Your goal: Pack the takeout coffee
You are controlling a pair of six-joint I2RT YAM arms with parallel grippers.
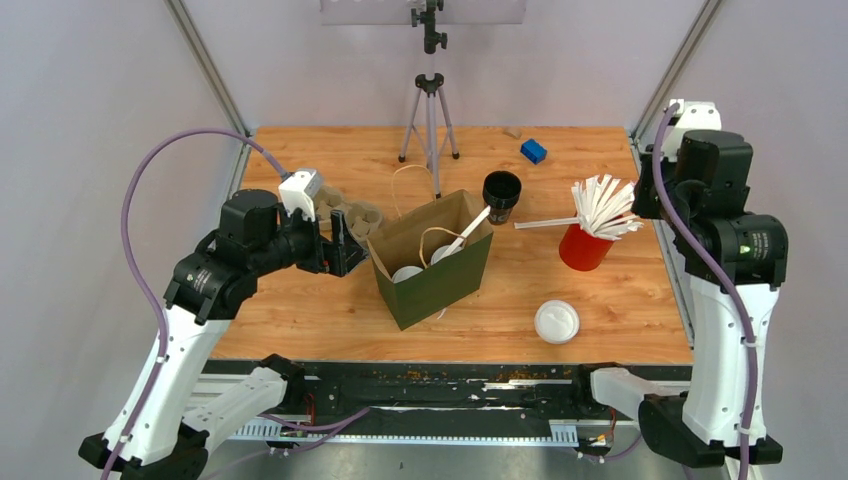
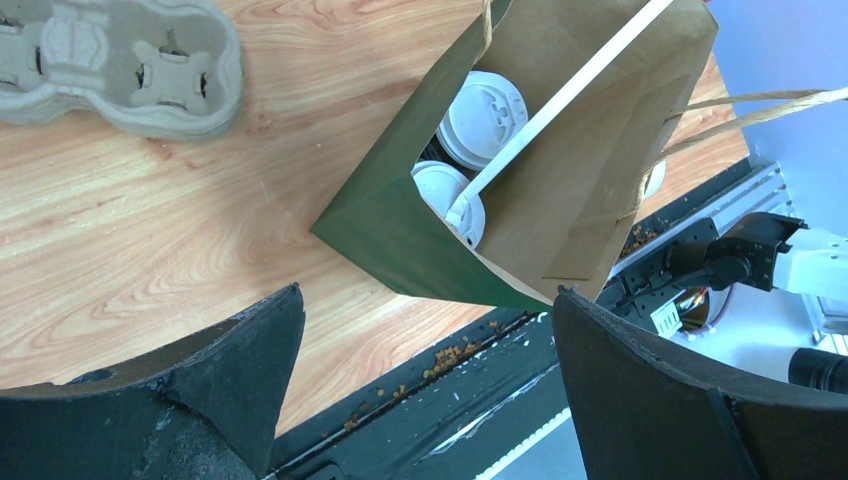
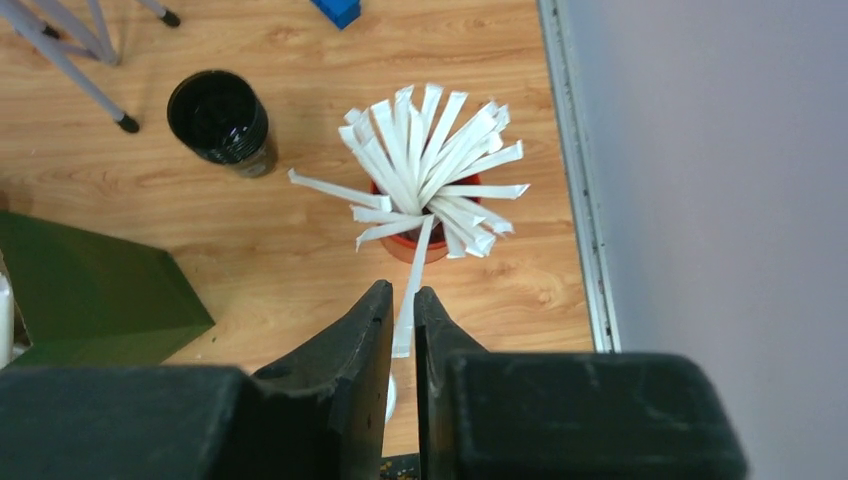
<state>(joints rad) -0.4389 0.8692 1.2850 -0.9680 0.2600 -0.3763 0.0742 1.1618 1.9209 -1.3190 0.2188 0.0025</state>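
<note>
Both takeout coffee cups stand inside the open green paper bag [image 1: 440,285]. Only their white lids show, one [image 2: 482,115] farther in and one [image 2: 440,190] nearer me. A wrapped straw [image 2: 570,95] leans out of the bag across them. My left gripper [image 2: 428,295] is open and empty, and hangs just left of the bag [image 2: 400,230]. My right gripper [image 3: 401,292] is held high on the near side of the red cup of straws [image 3: 425,245]. Its jaws are almost together but empty.
A pulp cup carrier [image 1: 350,212] lies behind my left gripper [image 1: 345,245]. A black stack of lidless cups [image 1: 501,193] stands behind the bag. A loose white lid [image 1: 556,321] lies near the front edge. A tripod [image 1: 430,110] and a blue block [image 1: 533,151] are at the back.
</note>
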